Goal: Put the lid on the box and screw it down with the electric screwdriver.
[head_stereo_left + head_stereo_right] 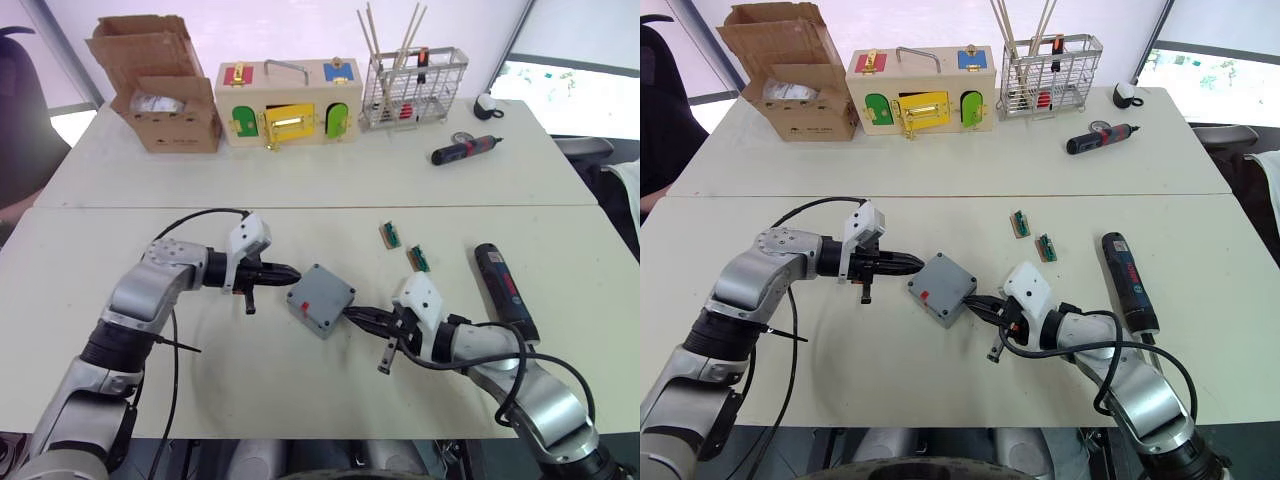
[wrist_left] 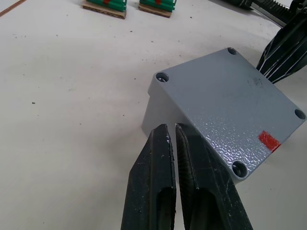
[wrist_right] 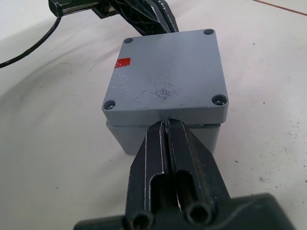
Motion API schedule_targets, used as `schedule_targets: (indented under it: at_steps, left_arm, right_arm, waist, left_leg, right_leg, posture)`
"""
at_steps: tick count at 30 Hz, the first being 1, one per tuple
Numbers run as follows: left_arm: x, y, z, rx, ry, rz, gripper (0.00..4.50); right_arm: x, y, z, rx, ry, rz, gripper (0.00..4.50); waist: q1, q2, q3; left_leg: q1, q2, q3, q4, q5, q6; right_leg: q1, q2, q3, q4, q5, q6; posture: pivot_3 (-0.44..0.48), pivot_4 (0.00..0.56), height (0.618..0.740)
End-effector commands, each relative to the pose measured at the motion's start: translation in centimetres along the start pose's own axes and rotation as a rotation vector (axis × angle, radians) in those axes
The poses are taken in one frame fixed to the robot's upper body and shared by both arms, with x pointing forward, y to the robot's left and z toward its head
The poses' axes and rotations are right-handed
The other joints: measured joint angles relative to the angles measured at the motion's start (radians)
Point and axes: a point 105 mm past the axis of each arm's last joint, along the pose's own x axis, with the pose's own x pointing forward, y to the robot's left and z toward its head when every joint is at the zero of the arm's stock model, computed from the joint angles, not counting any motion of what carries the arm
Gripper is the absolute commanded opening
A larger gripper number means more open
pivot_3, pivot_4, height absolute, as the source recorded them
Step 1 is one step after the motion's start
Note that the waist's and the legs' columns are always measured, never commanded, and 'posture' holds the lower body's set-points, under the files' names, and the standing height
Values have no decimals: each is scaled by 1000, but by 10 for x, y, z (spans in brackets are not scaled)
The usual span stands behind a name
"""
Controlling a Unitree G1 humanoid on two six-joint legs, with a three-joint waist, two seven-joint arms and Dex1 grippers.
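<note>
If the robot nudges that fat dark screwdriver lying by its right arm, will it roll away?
Probably somewhat. The electric screwdriver is a thick cylinder lying on its side on the flat table, so a sideways push would likely roll it. It looks bulky, so probably heavy for its size, and stiff.

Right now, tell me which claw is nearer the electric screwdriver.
Right. The right claw sits shut against the lidded box, on the side facing the electric screwdriver. The left claw is shut at the box's opposite side, farther from it.
</note>
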Motion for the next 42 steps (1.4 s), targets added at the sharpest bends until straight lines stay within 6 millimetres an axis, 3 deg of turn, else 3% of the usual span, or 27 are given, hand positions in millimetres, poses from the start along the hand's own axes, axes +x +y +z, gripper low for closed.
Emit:
schedule_targets:
  at_steps: [1,20,32,42]
  left_arm:
    - [7,-10,8,45,-17,-58,192]
    - [1,-1,6,40,-12,-6,192]
    - [3,-5,13,43,-29,-14,192]
    - [4,-8,12,41,-21,-36,192]
  right_arm:
    - [-4,2,18,-31,-65,0,42]
    - [2,3,21,-31,-82,23,42]
    - [0,8,16,-36,-61,42,42]
    - [-3,-1,14,-45,-53,-4,42]
  waist:
    - [0,0,0]
    - [-1,0,0]
    - [0,0,0]
    - [0,0,0]
  left_leg:
    - [0,0,0,0,0,0]
    - [0,0,0,0,0,0]
    - [0,0,0,1,0,0]
    - [0,0,0,1,0,0]
  right_leg:
    - [0,0,0,0,0,0]
    - [0,0,0,0,0,0]
    - [0,0,0,0,0,0]
    - [0,0,0,1,0,0]
  posture:
    - [0,150,740]
    - [0,150,740]
    - [0,150,740]
    - [0,150,740]
